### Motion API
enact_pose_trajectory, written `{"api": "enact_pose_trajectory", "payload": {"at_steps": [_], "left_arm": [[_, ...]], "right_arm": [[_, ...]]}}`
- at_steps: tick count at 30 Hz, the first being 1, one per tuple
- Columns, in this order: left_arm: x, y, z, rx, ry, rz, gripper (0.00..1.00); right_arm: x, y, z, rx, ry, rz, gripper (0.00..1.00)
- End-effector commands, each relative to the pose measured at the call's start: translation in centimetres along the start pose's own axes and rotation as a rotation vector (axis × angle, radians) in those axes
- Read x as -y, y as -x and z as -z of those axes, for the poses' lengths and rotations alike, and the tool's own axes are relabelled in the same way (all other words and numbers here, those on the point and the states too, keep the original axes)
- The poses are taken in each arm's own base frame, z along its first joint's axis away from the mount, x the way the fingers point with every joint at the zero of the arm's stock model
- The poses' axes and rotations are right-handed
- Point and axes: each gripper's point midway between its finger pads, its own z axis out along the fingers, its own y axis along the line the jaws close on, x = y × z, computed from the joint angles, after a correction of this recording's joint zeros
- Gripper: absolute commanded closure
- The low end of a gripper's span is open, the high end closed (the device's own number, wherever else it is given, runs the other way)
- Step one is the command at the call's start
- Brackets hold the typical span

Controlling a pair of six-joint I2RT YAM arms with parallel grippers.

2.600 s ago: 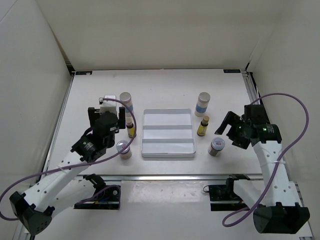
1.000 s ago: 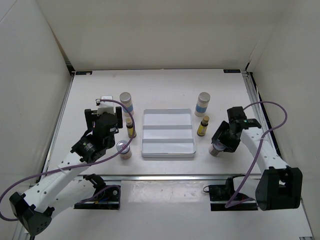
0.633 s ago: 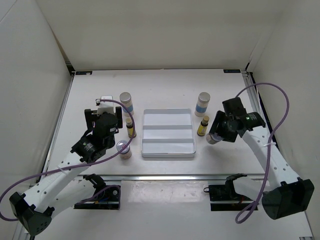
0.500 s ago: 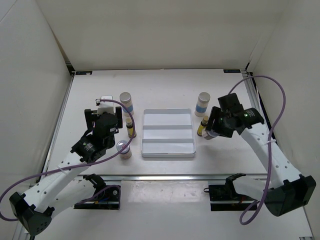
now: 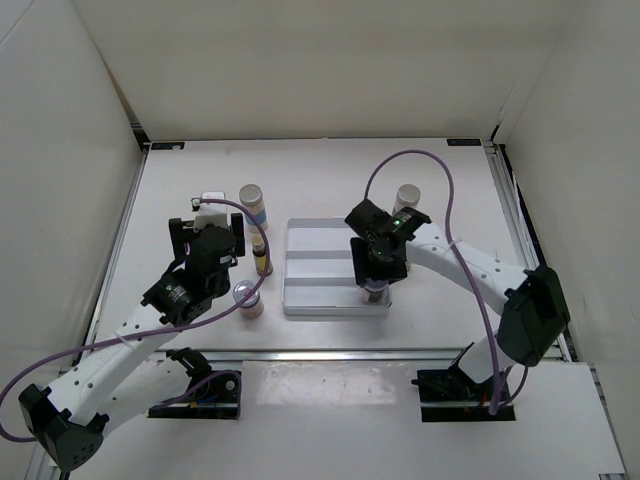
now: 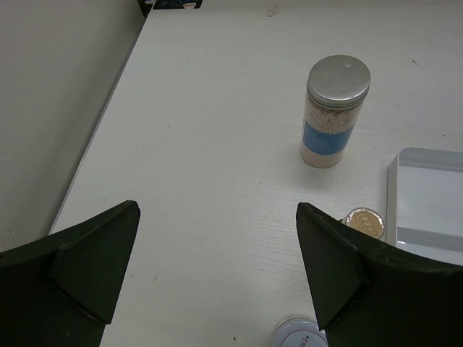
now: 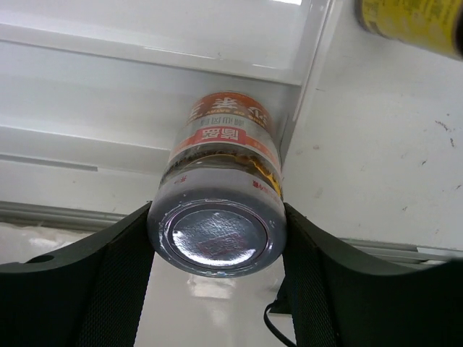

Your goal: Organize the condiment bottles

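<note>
Jaws of the right gripper clamp the jar; best lowered upright, well inside the tray rim. Jaws of the left gripper stand apart.

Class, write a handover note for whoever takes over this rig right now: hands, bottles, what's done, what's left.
Left hand: open, empty, above the table.
Right hand: gripping a squat jar over the tray's near right corner.
Standing on the table: left white bottle, left yellow bottle, left jar, right white bottle, right yellow bottle.
Done: nothing released in the tray. Left: place all six.
</note>
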Motion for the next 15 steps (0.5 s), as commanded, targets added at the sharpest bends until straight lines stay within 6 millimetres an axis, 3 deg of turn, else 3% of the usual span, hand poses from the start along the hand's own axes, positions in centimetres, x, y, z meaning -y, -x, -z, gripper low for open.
{"api": "enact_pose_trajectory", "payload": {"at_steps": [1,4,9,11,15], "left_arm": [[-0.7,0.2,0.1,0.010,0.026,0.020,0.00],[-1.0,0.3,0.2,0.017,0.034,0.027,0.00],[-1.0,0.3,0.2,0.017,0.034,0.027,0.00],[-1.0,0.3,0.4,0.016,0.025,0.036,0.00],[-0.9,-0.2,0.6,-0.009,0.018,0.044,0.00]], "right_arm": [[-0.6,3.0,0.8,0.101,-0.007,0.007,1.00],[-1.1,3.0,-0.3,0.072,-0.008,0.022,1.00],[-1.6,1.3,-2.2,-0.004,0.009,0.013,1.00],[-1.6,1.0,-2.7,-0.015,0.001,0.004,0.93],[-1.8,0.8,-2.7,-0.026,0.016,0.004,0.63]]}}
